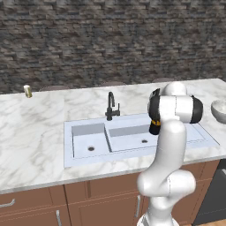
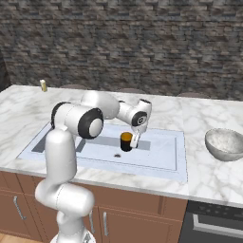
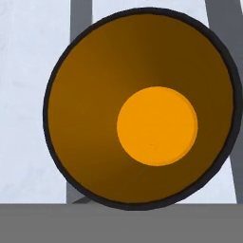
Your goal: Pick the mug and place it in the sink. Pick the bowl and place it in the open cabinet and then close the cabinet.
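The black mug (image 2: 126, 141) with its orange inside hangs upright over the larger right basin of the pale sink (image 2: 161, 153). My gripper (image 2: 136, 141) reaches down at the mug's right side and is shut on it. In the left base view the mug (image 1: 154, 125) peeks out from behind my arm, above the sink (image 1: 128, 141). The hand view looks straight down into the mug (image 3: 142, 109). The grey-white bowl (image 2: 227, 144) (image 1: 219, 110) sits on the counter right of the sink. The open cabinet is out of view.
A black curved faucet (image 1: 111, 107) rises behind the sink's divider. A tiny yellowish jar (image 1: 28, 91) (image 2: 43, 85) stands at the counter's back left. Brown base cabinets (image 1: 88, 203) run below, with a dark appliance (image 2: 213, 223) at the lower right. A stone wall closes the back.
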